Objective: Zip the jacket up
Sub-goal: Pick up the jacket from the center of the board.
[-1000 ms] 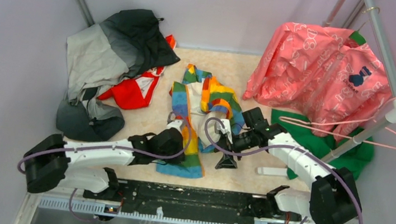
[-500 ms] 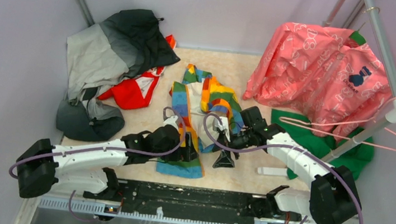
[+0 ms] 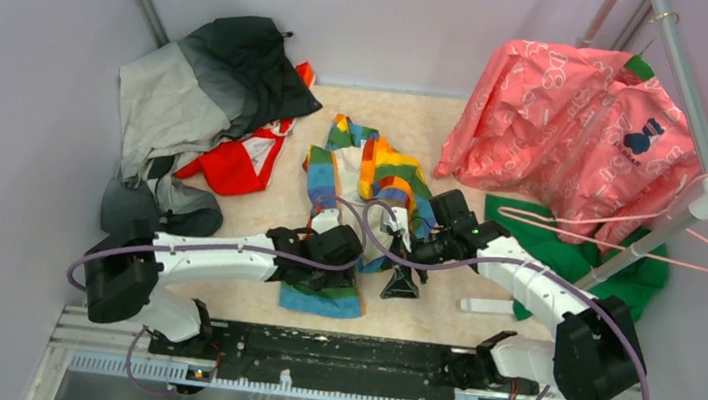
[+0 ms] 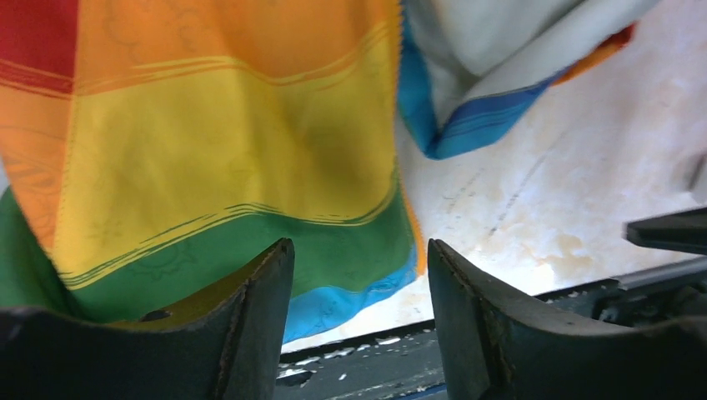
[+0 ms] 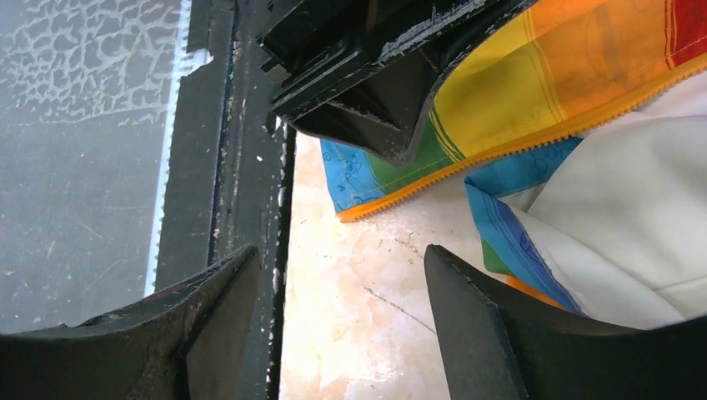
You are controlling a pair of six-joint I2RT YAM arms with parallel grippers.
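pale marble tabletop (image 3: 420, 117) carries the rainbow-striped jacket (image 3: 388, 179); left gripper (image 4: 358, 275) at its six o'clock hem, right gripper (image 5: 342, 283) at five o'clock, both jaws apart, empty.

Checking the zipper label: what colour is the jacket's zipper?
Orange zipper, clearest in the right wrist view.

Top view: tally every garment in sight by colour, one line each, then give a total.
Rainbow-striped jacket: 1
Grey-and-black jacket: 1
Red garment: 1
Pink patterned garment: 1
Green garment: 1
Total: 5
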